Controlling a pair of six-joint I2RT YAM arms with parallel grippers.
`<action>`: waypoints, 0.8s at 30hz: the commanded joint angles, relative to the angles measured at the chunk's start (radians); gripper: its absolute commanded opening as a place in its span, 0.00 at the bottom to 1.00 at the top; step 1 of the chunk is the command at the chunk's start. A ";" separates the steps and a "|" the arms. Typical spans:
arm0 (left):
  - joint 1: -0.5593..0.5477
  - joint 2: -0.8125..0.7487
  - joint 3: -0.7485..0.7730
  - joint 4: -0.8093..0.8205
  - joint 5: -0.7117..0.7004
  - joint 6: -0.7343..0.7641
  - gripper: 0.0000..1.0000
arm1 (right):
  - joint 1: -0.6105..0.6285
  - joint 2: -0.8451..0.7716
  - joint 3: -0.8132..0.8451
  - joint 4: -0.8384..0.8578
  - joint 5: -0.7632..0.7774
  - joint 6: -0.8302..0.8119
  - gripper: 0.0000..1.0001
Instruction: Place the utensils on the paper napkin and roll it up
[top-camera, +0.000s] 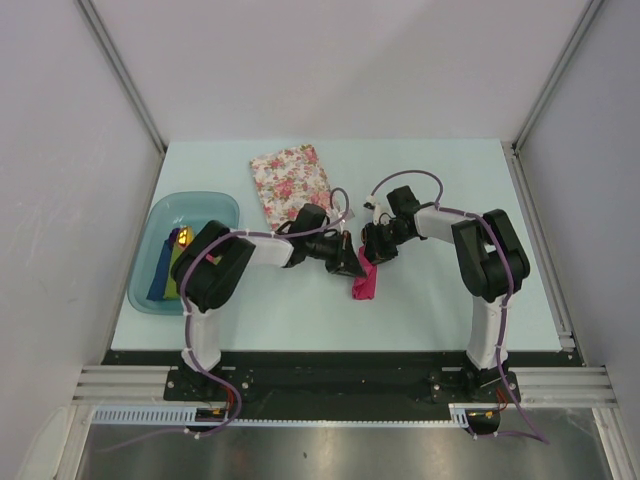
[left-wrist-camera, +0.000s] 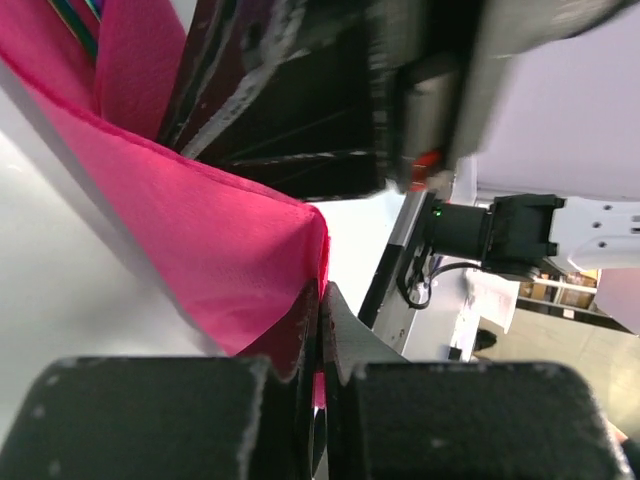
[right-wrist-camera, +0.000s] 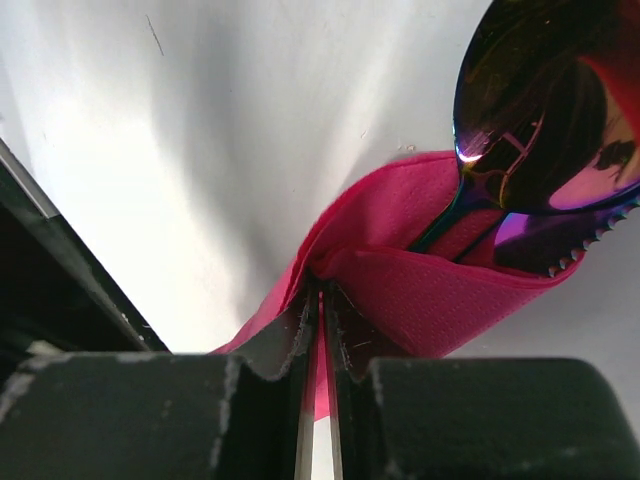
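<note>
The magenta-pink paper napkin (top-camera: 364, 283) lies partly folded on the table between the arms. My left gripper (top-camera: 352, 262) is shut on one edge of the napkin (left-wrist-camera: 230, 240). My right gripper (top-camera: 374, 250) is shut on another fold of the napkin (right-wrist-camera: 440, 295). In the right wrist view the two utensils lie inside the fold: the spoon bowl (right-wrist-camera: 550, 110) sticks out above the napkin, and a serrated knife blade (right-wrist-camera: 560, 245) lies under it. A striped utensil handle (left-wrist-camera: 75, 22) shows at the top left of the left wrist view.
A white floral napkin (top-camera: 292, 183) lies at the back of the table. A clear blue bin (top-camera: 184, 250) at the left holds blue and green rolled napkins. Grey walls close in the table on three sides.
</note>
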 joint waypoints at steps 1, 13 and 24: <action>-0.024 0.047 0.037 0.053 -0.023 -0.047 0.03 | 0.032 0.092 -0.025 0.011 0.143 -0.036 0.11; -0.031 0.130 0.060 -0.162 -0.160 0.078 0.00 | 0.031 0.056 0.021 -0.021 0.100 -0.022 0.14; -0.031 0.139 0.097 -0.231 -0.178 0.127 0.00 | -0.098 -0.049 0.113 -0.024 -0.116 0.085 0.23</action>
